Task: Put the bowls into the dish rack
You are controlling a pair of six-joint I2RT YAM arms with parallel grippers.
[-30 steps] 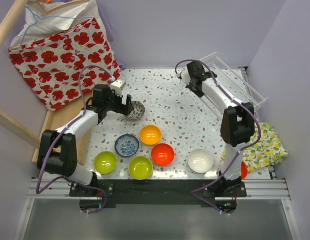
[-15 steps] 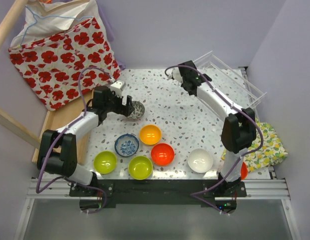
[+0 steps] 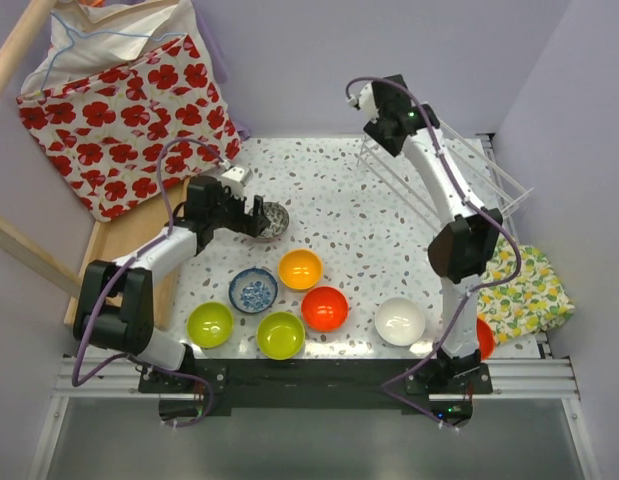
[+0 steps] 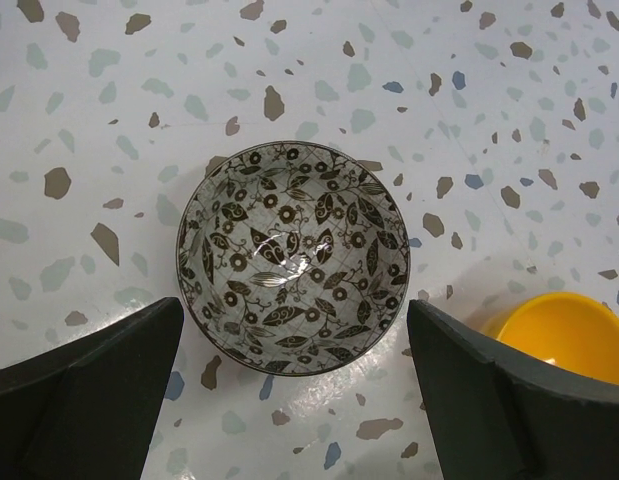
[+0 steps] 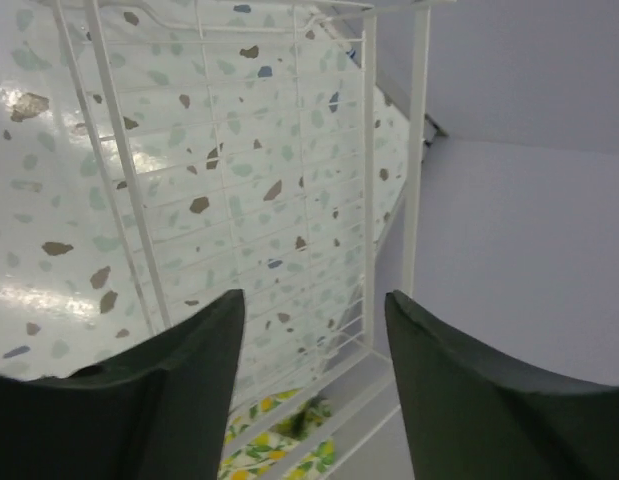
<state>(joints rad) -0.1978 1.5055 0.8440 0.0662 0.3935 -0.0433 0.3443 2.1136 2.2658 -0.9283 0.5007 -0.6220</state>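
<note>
**Item:** grey-patterned bowl, upright on the counter, just beside the orange-yellow bowl and well apart from the dish rack at the far right.

**Left claw**: fingers spread wide, hanging over the bowl, one on either side of its rim.

**Right claw**: fingers apart above the rack's wires, and we see nothing held.

**Handling, as we judge it:** light, stiff and glossy, so likely slippery, and it would chip if dropped. We would pinch the rim wall, one finger inside and one outside.

**Rack:** we see no bowl in it.
</note>
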